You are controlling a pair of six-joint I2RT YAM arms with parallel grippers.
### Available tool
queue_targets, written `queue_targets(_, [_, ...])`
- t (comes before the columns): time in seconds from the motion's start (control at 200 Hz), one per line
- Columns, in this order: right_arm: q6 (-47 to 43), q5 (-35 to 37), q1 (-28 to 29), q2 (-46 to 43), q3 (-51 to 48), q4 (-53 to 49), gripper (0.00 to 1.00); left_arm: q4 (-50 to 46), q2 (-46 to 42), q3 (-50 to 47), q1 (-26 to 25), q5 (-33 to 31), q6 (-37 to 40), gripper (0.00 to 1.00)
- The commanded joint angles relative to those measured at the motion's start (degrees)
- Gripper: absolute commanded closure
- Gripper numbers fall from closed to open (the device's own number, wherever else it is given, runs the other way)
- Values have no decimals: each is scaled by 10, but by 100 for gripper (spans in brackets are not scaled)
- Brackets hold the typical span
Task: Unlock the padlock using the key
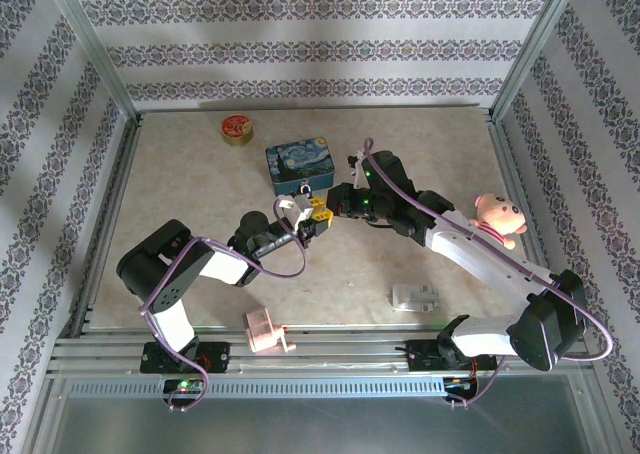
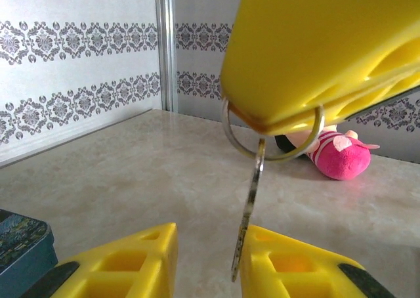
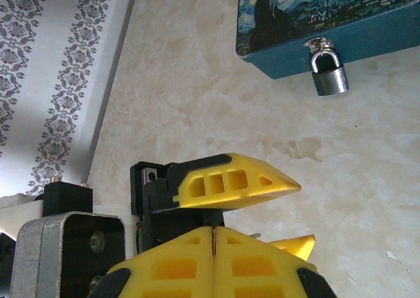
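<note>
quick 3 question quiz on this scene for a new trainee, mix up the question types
1. True or false: the padlock is held in the left gripper.
2. Which gripper is the key hanging from? A: left gripper. B: right gripper. C: neither.
3. Fill in: the pink plush toy lies next to the ___ arm.

Key
1. False: it hangs from the front of the blue tin.
2. B
3. right
</note>
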Motion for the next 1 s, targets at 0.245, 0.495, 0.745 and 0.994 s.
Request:
queue_targets(0.245, [2, 0, 2, 6, -6, 6, 100, 23, -26, -1, -8, -3, 12, 82])
queue_targets(0.495, [1, -4, -1, 10, -3, 0, 100, 6, -42, -14, -8, -27, 38, 100])
queue_targets(0.745, [-20, 7, -9, -19, 12, -35, 88, -96, -110, -29, -10, -105, 185, 100])
queue_targets(0.994, [-10, 23, -19, -62, -16, -28, 66, -145, -154, -20, -46, -220, 471, 100])
